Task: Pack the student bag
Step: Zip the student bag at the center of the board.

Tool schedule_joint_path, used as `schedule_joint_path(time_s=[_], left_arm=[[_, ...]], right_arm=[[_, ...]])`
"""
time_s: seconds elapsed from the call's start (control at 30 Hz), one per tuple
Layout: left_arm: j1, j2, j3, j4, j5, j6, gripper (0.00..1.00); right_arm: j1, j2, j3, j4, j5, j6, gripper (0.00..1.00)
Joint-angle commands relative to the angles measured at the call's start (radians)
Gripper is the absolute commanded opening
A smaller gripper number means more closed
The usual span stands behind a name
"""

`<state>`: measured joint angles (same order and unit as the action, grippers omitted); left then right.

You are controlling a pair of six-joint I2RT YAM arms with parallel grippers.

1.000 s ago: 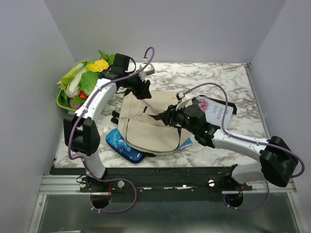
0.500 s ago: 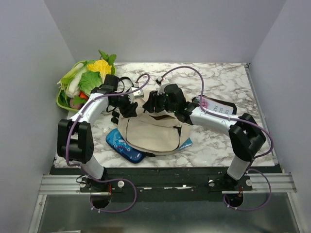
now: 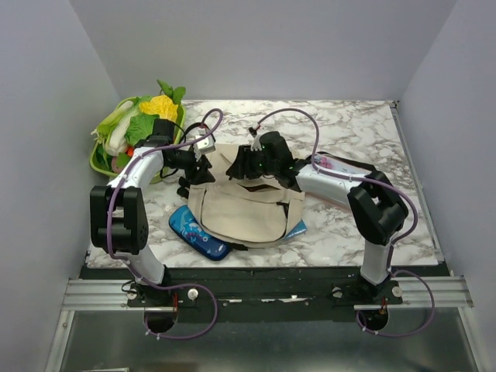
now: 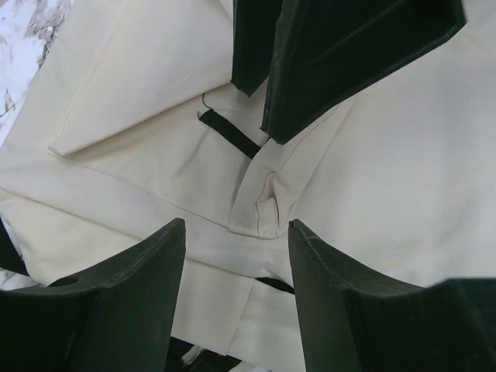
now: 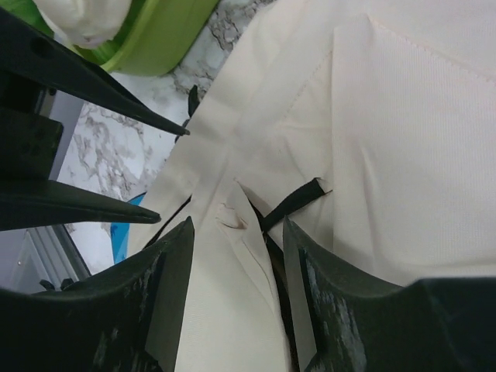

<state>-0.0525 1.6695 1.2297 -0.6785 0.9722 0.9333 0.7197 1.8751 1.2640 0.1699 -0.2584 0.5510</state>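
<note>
marble table (image 3: 364,128): student bag (image 3: 240,209) lies flat mid-table. my left gripper (image 4: 236,229) and right gripper (image 5: 238,225) hang unclenched over its top straps, grasping nothing. pencil case (image 3: 198,232) lies outside the bag; packing judged not begun.

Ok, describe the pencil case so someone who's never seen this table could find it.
Find the beige backpack in the middle of the marble table. The pencil case lies at its near-left edge, toward the table's front-left corner. It's a long, rounded, dark-blue patterned pouch, unlike the plain beige cloth beside it.
</note>
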Motion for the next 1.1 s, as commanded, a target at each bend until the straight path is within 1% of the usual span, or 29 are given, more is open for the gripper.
schedule_joint_path(time_s=[0.0, 0.13, 0.17, 0.23, 0.3, 0.53, 0.7, 0.87, 1.07], left_arm=[[-0.003, 0.021, 0.016, -0.027, 0.111, 0.103, 0.63], [-0.023, 0.056, 0.051, -0.082, 0.122, 0.176, 0.64], [-0.032, 0.067, 0.065, -0.136, 0.120, 0.200, 0.64], [-0.052, 0.100, 0.111, -0.206, 0.114, 0.303, 0.68], [-0.059, 0.114, 0.129, -0.248, 0.108, 0.329, 0.70], [-0.063, 0.115, 0.093, -0.237, 0.079, 0.369, 0.70], [-0.063, 0.092, 0.048, -0.193, 0.062, 0.369, 0.68], [-0.063, 0.068, 0.027, -0.182, 0.068, 0.380, 0.68], [-0.063, 0.061, 0.017, -0.136, 0.066, 0.348, 0.68]], right_arm=[[-0.003, 0.053, 0.029, -0.069, -0.053, 0.059, 0.57], [-0.006, 0.071, 0.025, -0.072, -0.055, 0.098, 0.57], [-0.006, 0.075, 0.026, -0.082, -0.042, 0.105, 0.57], [-0.011, 0.081, 0.028, -0.083, -0.038, 0.124, 0.57], [-0.016, 0.097, 0.044, -0.083, -0.045, 0.133, 0.57], [-0.020, 0.154, 0.116, -0.101, -0.036, 0.141, 0.54], [-0.020, 0.185, 0.155, -0.125, -0.031, 0.148, 0.49], [-0.020, 0.203, 0.189, -0.153, -0.030, 0.155, 0.43], [-0.020, 0.214, 0.196, -0.167, -0.018, 0.141, 0.37]])
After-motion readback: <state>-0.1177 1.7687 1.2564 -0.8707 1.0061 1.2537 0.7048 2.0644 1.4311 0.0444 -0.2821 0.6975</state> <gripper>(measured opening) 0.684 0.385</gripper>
